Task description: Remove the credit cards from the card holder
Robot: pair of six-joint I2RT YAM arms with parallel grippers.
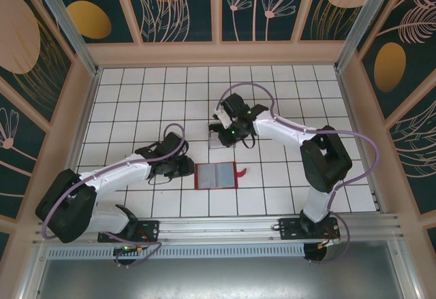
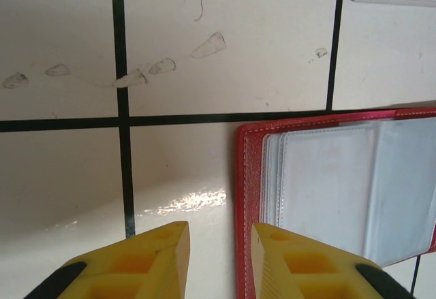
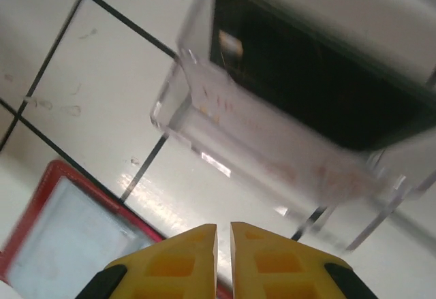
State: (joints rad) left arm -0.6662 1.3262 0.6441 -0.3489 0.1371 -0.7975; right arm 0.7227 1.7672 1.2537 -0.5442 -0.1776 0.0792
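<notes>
Card holder, red and folding, lies open; left tool hovers slightly spread at its edge, right tool pressed together, empty, by a clear plastic box.

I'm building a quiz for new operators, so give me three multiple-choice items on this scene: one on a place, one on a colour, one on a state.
1. Where does the card holder lie?
A inside the transparent box
B on the table, on the box's near side
C against the far wall
2. Its cover is:
A blue
B red
C green
3. The card holder is:
A snapped shut
B standing on edge
C open flat

Answers:
1 B, the top view shows it nearer the arms than the box.
2 B, a red rim runs around the sleeves.
3 C, its clear sleeves face up.
</notes>
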